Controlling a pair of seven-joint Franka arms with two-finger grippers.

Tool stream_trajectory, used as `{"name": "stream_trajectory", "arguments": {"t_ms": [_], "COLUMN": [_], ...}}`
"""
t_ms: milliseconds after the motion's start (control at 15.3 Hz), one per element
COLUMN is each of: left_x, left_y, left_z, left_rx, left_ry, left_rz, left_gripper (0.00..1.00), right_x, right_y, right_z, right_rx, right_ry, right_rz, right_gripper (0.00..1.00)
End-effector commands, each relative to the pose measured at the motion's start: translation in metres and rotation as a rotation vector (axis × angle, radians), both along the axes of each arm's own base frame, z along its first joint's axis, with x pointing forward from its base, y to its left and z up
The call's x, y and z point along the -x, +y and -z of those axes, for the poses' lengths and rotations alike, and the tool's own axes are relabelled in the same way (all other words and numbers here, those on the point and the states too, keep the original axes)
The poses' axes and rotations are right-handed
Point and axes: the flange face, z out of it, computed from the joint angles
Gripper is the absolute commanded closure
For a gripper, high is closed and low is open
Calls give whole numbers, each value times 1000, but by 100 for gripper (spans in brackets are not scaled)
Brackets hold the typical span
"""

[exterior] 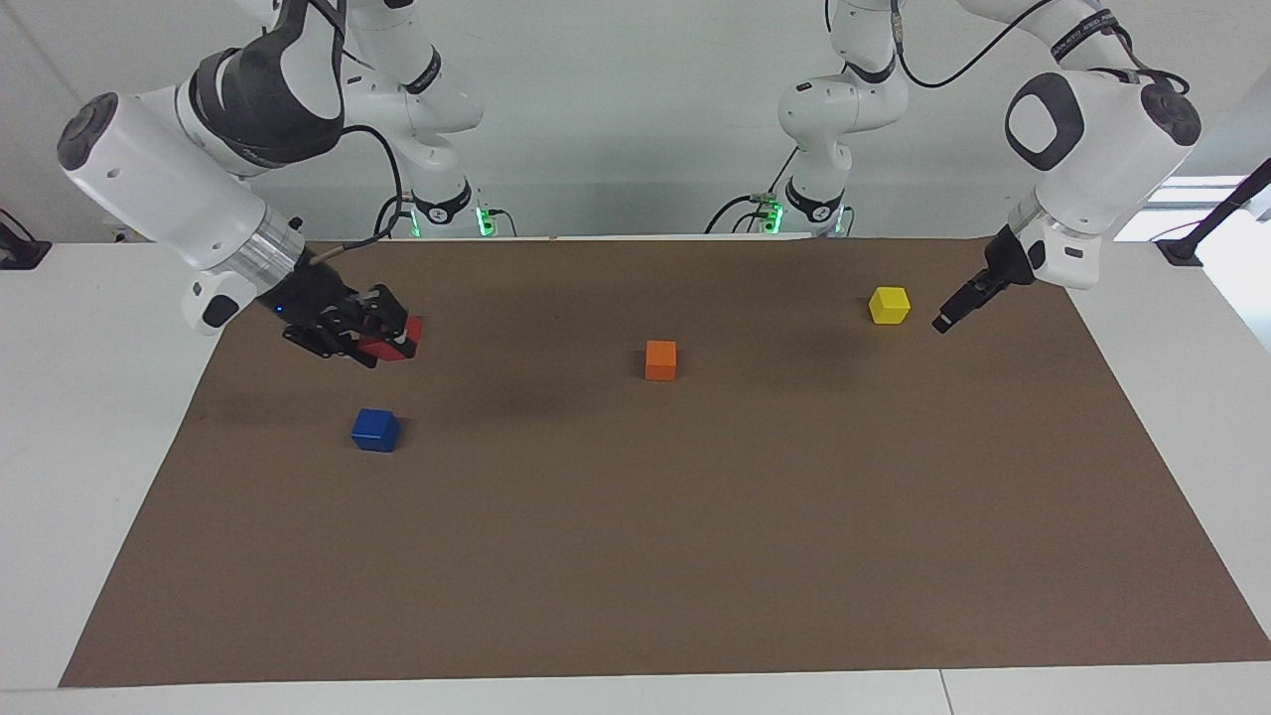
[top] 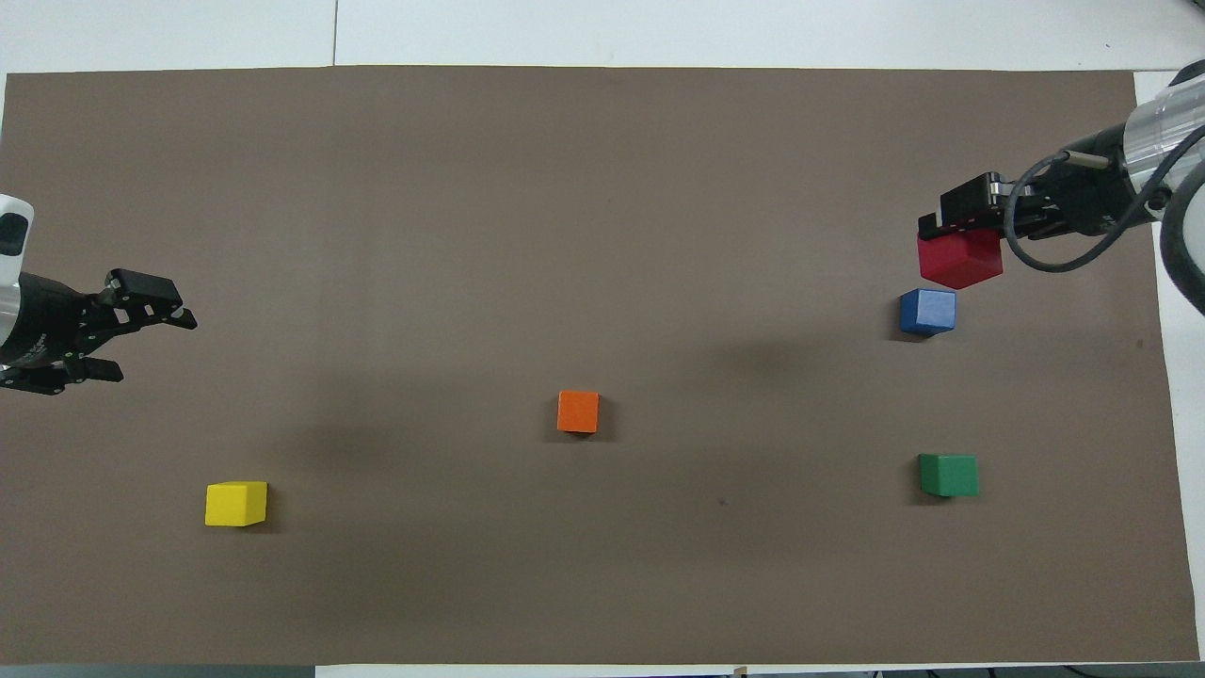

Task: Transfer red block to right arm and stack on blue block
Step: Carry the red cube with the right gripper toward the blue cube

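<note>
Left hand (top: 99, 330): fingers apart, empty, waiting over its own end of the surface (top: 565, 188).
Blue block (exterior: 375, 430): on the surface toward the right arm's end, bare on top.
Red block (exterior: 397, 339): clamped in the right hand (exterior: 382, 333), in the air, not yet over the blue one.
Advice: centre it above the blue block, square the faces, lower until they meet, then release.
</note>
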Motion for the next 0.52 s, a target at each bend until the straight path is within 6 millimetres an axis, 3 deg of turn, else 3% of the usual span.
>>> {"name": "stream_trajectory", "arguments": {"t_ms": [0,197,459], "left_x": [-5,-10,-26], "left_y": [5,-2,-8], "left_z": [-3,-11,-30], "left_rx": [-56,-108,-97], "left_ry": [22,42,58], "left_rz": [161,276,385], "left_gripper": [0,0,0], "right_x": [-6,-8,-13], "right_y": [-5,-3,-9], "right_z": [6,25,63], "right_rx": [178,334,395], "right_ry": [11,25,-84], "right_rz": [37,30,24], "right_gripper": [100,100,100]}}
